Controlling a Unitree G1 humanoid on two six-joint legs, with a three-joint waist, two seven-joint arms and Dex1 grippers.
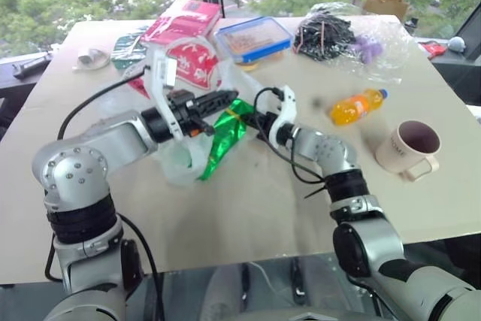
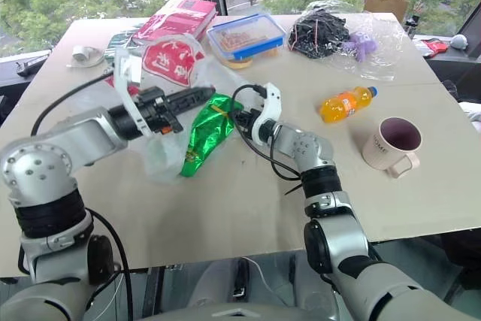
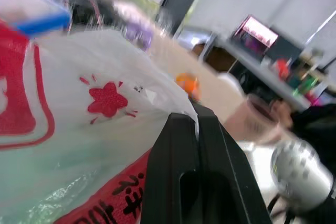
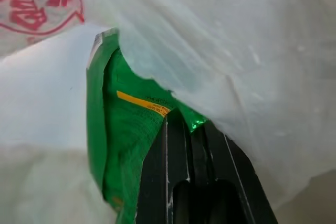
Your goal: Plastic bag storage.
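The plastic bag (image 1: pixel 189 64), thin white film with a red print, is held up over the middle of the table. My left gripper (image 1: pixel 225 99) is shut on its edge; in the left wrist view the film (image 3: pixel 79 129) is pinched between the black fingertips (image 3: pixel 181 129). My right gripper (image 1: pixel 252 116) is shut on the top corner of a green snack packet (image 1: pixel 225 134). The packet hangs tilted against the bag's mouth. In the right wrist view the packet (image 4: pixel 126 129) sits partly under the bag's film (image 4: pixel 236 51), so I cannot tell how far in it is.
Behind the bag lie a red packet (image 1: pixel 184 16), a blue-lidded box (image 1: pixel 254 37) and black cables in clear wrap (image 1: pixel 327 35). To the right are an orange drink bottle (image 1: pixel 358 106) and a pale mug (image 1: pixel 409 148). The table's bare front (image 1: pixel 248 216) lies below my arms.
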